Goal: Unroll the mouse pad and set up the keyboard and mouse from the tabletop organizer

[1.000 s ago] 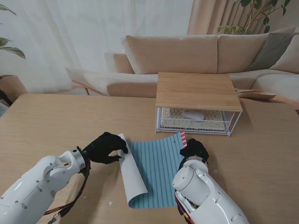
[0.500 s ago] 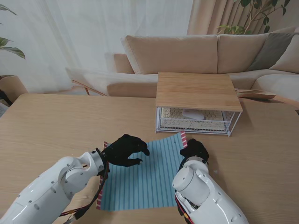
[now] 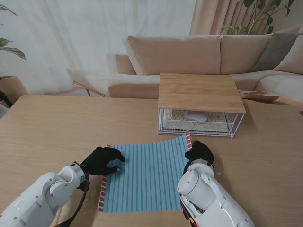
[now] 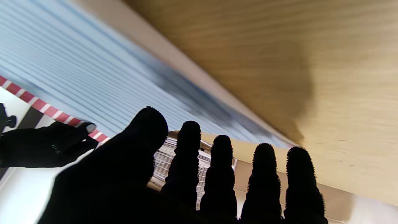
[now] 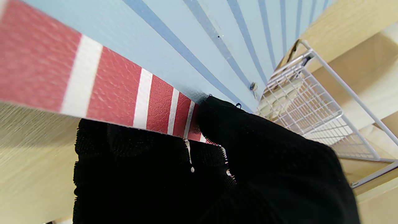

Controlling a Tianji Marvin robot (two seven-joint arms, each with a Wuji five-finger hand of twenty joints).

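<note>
No legible text, label, brand, number or sign on anything in view.

The mouse pad (image 3: 147, 177) lies unrolled on the table (image 3: 47, 127), near its front edge, with the pad's right edge held up by my right gripper: light blue with darker blue stripes and a red-and-white striped band along each short side. Behind it, toward the table's far right, stands the organizer (image 3: 201, 104), a white wire basket under a flat wooden top. Inside the basket lies a cream keyboard (image 3: 180, 116), and a white mouse (image 3: 196, 116) rests on top of it.
</note>
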